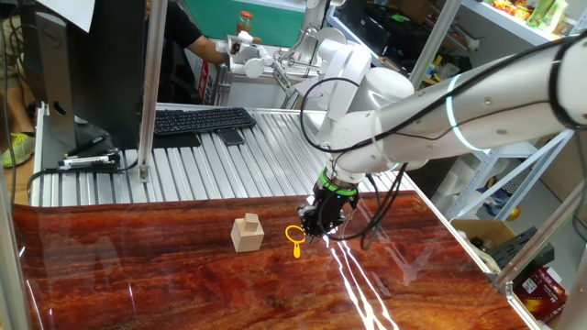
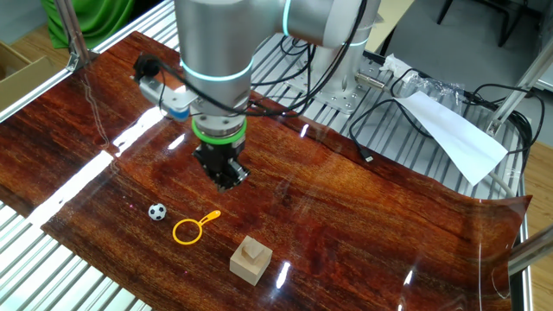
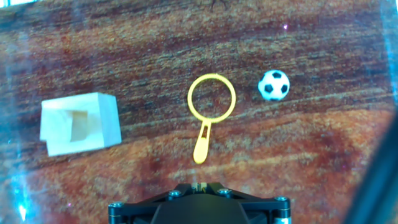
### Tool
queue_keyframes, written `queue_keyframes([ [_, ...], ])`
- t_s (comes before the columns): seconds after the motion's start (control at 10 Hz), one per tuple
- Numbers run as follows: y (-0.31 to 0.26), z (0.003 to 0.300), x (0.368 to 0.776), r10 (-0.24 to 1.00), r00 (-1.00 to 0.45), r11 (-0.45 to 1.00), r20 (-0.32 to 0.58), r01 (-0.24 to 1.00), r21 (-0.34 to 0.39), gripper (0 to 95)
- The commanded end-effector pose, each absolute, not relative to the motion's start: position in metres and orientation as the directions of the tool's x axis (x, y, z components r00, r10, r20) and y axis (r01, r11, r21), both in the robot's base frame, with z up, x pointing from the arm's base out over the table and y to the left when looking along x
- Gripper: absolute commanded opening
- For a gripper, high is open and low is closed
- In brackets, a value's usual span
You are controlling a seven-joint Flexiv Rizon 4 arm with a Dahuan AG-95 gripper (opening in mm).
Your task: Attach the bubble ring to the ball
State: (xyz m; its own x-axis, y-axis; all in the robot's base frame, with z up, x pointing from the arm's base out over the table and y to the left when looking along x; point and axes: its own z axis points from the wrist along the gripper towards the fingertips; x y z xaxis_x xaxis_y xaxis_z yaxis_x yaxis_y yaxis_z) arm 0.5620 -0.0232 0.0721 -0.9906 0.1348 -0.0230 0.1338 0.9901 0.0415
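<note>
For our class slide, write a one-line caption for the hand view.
Looking down from the gripper: the yellow bubble ring lies flat between the pale wooden block and the small soccer-patterned ball, touching neither.

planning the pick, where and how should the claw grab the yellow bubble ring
Probably the short stem, from straight above. The bubble ring lies flat on the table, so a side approach has little to catch; the stem is narrow and points away from the ball.

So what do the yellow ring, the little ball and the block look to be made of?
The bubble ring looks like smooth, glossy moulded plastic, uniformly bright yellow. The ball has a shiny football print, so likely plastic or rubber; I can't tell which. The block looks like pale, unfinished wood, matte with faint grain.
</note>
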Motion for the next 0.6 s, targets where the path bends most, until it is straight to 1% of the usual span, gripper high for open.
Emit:
queue_keyframes([
  [0.1, -0.026, 0.069, 0.567, 0.134, -0.991, 0.99, -0.021, 0.133, 0.043, 0.0],
  [0.4, -0.028, 0.06, 0.572, 0.133, -0.991, 0.99, -0.027, 0.132, 0.043, 0.0],
  [0.6, -0.031, 0.061, 0.578, 0.128, -0.992, 0.991, -0.021, 0.127, 0.044, 0.0],
])
